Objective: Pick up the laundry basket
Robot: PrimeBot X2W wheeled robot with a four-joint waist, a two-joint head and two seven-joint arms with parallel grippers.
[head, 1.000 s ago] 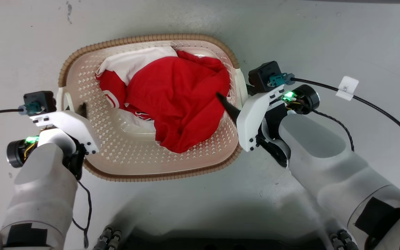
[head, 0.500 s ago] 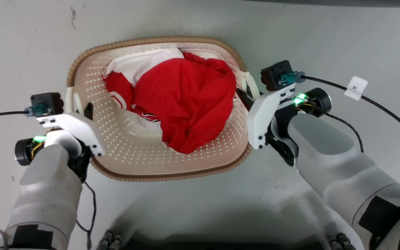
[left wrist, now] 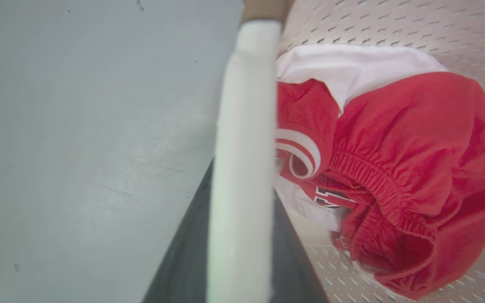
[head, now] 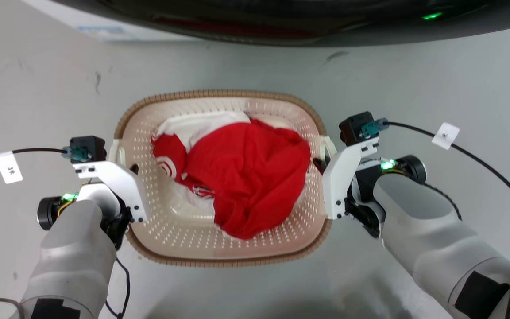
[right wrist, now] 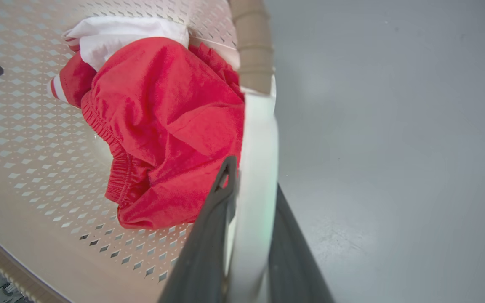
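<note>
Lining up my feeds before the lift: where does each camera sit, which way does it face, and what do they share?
Head view: on the head, looking steeply down into the laundry basket; both forearms, left gripper and right gripper show.
Left wrist view: on the left wrist, looking along its fingers, which straddle a white handle.
Right wrist view: on the right wrist, looking along its fingers, straddling the other handle.
Shared: both wrist views see the red clothes inside.

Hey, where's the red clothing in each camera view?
Head view: red clothing, mid-picture, inside the basket.
Left wrist view: red clothing, right half.
Right wrist view: red clothing, left of centre.
Shared landmark: the white cloth tucked against it.
</note>
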